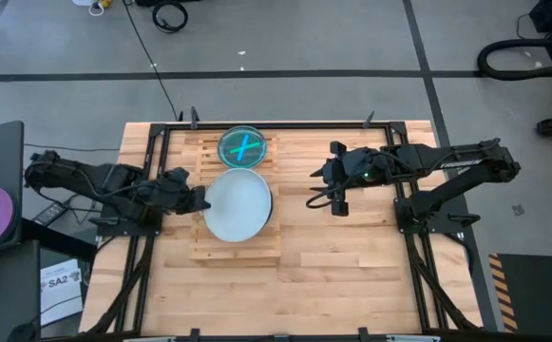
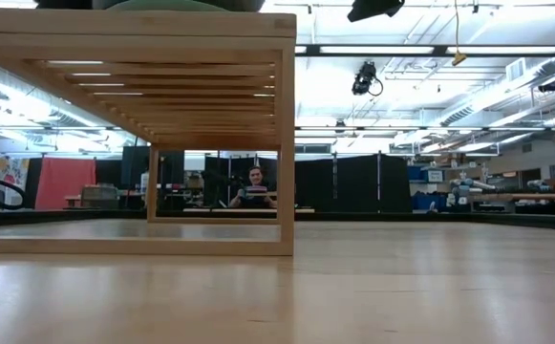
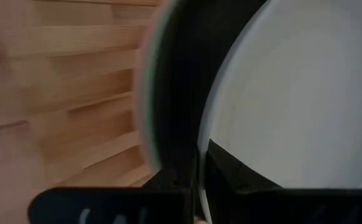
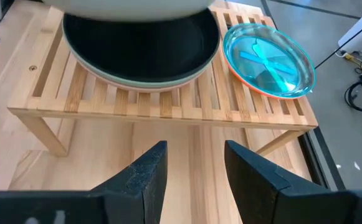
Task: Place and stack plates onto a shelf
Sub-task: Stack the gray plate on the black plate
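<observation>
The whitish plate (image 1: 237,205) is pinched at its left rim by the left gripper (image 1: 197,200) and held over the near half of the shelf (image 1: 237,249). In the left wrist view the dark fingers (image 3: 181,168) are clamped on the plate's edge. The right wrist view shows it hovering above a black-topped stack of plates already lying on the slats, so I'd say the stacking step is in hand: the white one is lined up over the stack but not yet set down.

Next move, as I read it, is a straight lowering until the plates nest, then letting go and backing the gripper out sideways without dragging the top plate off centre (the fingers sit right at the rim, so there isn't much room between the plates for them).

Further back on the same shelf is the small blue plate (image 1: 243,146), sitting on a red/orange one whose rim peeks out in the right wrist view (image 4: 274,93). It's just beside the big plates, close enough that a sloppy drop could bump it.

The right gripper (image 1: 340,202) hangs over bare desk (image 1: 352,266) to the right of the shelf, fingers spread and holding nothing, out of the way. Beyond the desk, in the low view, a person (image 2: 254,191) sits far back in the room.
</observation>
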Motion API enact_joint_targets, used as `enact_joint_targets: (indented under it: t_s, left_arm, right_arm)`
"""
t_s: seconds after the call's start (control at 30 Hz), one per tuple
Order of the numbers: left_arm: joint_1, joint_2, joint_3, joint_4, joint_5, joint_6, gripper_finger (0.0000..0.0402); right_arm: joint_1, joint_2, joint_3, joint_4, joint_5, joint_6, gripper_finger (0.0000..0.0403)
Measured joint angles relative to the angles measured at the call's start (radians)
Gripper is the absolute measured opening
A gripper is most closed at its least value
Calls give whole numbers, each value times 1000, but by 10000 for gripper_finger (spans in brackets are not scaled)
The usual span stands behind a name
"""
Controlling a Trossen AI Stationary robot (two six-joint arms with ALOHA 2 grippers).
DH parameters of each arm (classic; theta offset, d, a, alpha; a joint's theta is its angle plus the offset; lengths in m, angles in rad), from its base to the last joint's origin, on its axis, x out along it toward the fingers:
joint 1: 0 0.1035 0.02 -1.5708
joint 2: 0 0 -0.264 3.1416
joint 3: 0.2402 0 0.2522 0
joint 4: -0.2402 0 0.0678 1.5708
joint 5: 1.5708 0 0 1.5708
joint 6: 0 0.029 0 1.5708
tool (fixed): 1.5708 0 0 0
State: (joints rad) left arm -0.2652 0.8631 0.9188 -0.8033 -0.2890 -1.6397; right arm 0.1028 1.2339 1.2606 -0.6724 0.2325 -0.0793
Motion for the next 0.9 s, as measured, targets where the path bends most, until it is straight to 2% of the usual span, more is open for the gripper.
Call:
enact_joint_targets:
  t_s: [0.17, 0.9]
  left_arm:
    - [20, 0, 0, -52, 17, -24, 24]
    - [28, 0, 0, -46, 13, -22, 36]
  right_arm:
    - [0, 1, 0, 1, 0, -1, 165]
    - [0, 1, 0, -3, 0, -1, 165]
